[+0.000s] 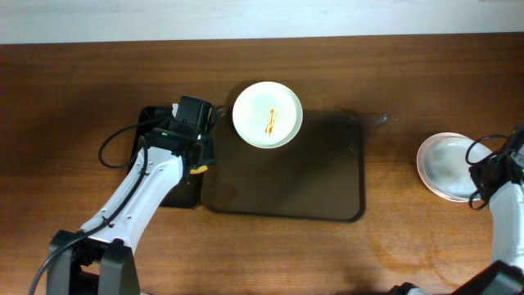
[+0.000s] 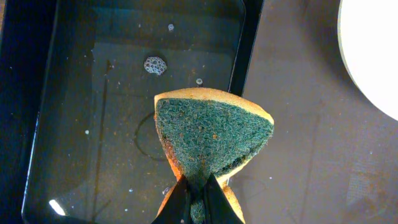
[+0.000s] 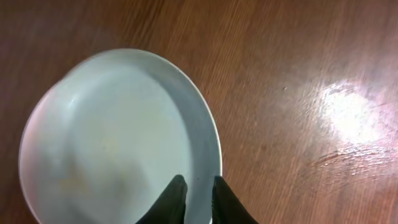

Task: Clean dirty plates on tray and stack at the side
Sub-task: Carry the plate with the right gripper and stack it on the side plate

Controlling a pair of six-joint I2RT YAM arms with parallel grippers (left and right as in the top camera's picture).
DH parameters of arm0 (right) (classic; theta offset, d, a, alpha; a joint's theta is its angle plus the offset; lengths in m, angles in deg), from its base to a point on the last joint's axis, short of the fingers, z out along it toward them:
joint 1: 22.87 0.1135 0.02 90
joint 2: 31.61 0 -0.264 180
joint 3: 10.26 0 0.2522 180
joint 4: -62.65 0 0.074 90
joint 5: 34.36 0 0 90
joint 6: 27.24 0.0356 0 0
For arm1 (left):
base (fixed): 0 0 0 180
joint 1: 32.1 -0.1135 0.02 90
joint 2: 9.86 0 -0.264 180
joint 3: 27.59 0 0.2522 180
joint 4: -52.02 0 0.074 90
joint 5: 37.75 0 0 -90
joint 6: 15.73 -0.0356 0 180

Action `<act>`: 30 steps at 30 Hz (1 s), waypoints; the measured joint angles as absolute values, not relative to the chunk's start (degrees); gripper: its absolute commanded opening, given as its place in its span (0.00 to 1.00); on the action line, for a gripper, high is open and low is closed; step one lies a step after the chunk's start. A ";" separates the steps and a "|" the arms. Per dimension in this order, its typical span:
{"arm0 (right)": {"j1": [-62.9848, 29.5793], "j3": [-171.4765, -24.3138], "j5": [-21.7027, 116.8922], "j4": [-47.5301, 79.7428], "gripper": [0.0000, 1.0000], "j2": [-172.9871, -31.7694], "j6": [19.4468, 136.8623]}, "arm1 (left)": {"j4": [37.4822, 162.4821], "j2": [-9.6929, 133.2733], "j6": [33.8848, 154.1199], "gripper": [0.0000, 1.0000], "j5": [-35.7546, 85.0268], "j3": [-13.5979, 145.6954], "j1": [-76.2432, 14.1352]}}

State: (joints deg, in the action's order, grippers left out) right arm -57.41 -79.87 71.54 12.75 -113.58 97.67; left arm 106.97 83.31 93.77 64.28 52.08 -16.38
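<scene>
**Sponge held over the water tub, one dirty plate on the tray**

The jaws of the left gripper [image 2: 198,186] are clenched on a sponge [image 2: 211,134], pinching it at its narrow lower end. The green rough side faces the wrist camera and the yellow side shows at the edges. The sponge hangs over the right part of a black tub [image 2: 81,124], just beside the wall that meets the tray [image 1: 327,172]. The tub has shallow water in it, with a small patch of foam.

The dirty plate [image 1: 268,114] is white and lies at the far left corner of the dark tray, partly over the far edge. An orange smear [image 1: 269,121] is in its middle.

On the table [image 1: 65,98], well apart to the right of the tray, lies the clean plate [image 3: 112,143]. The jaws of the right gripper [image 3: 198,190] stand close together well above the near right rim of this plate, without grasping it.
</scene>
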 measured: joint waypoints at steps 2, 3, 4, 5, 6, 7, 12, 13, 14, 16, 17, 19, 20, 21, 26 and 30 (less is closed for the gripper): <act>-57.41 -79.90 69.92 13.71 0.10 -114.63 96.97 | 106.97 83.31 93.77 0.00 64.26 52.08 -16.38; -57.41 -79.92 68.26 14.96 0.04 -114.67 95.57 | 106.99 83.29 93.77 0.00 64.26 52.08 -16.38; -57.41 -79.96 66.05 16.45 0.04 -114.80 94.02 | 106.99 83.29 93.77 0.00 64.26 52.08 -16.38; -57.41 -80.03 64.48 17.30 0.04 -114.91 92.82 | 106.97 83.31 93.77 0.00 64.26 52.08 -16.38; -57.41 -80.07 62.27 18.96 0.04 -115.48 90.59 | 106.97 83.29 93.77 0.00 64.26 52.08 -16.38; -57.41 -80.11 60.68 19.42 0.04 -116.29 89.26 | 106.97 83.29 93.77 0.00 64.26 52.08 -16.38; -56.93 -80.18 50.36 23.94 0.04 -124.68 81.72 | 106.97 83.31 93.77 0.00 64.09 52.08 -16.38; -56.19 -80.18 48.76 24.12 0.04 -126.89 80.52 | 106.99 83.29 93.77 0.00 64.09 52.08 -16.38; -55.27 -80.18 47.93 24.10 0.04 -128.55 79.88 | 106.99 83.31 93.77 0.00 64.09 52.08 -16.40; -52.36 -80.18 45.97 24.10 0.04 -131.68 78.31 | 107.38 83.29 93.77 0.00 64.07 52.08 -16.38; -50.81 -80.18 45.25 24.10 0.04 -132.75 77.72 | 107.62 83.31 93.77 0.00 64.07 52.08 -16.40; -47.55 -80.18 44.70 24.14 0.04 -133.86 77.24 | 108.01 83.31 93.77 0.00 64.07 52.08 -16.38; -46.29 -80.18 44.48 24.16 0.04 -133.89 77.13 | 108.10 83.31 93.77 0.00 64.04 52.08 -16.38; -45.17 -80.18 44.28 24.16 0.04 -133.89 77.08 | 108.06 83.29 93.77 0.00 64.07 52.08 -16.38; -40.82 -80.20 42.88 22.96 0.10 -133.89 76.01 | 108.08 83.31 93.77 0.00 64.07 52.08 -16.38; -40.58 -83.17 41.73 14.98 0.17 -131.79 75.09 | 108.19 83.29 93.77 0.00 64.07 52.08 -16.38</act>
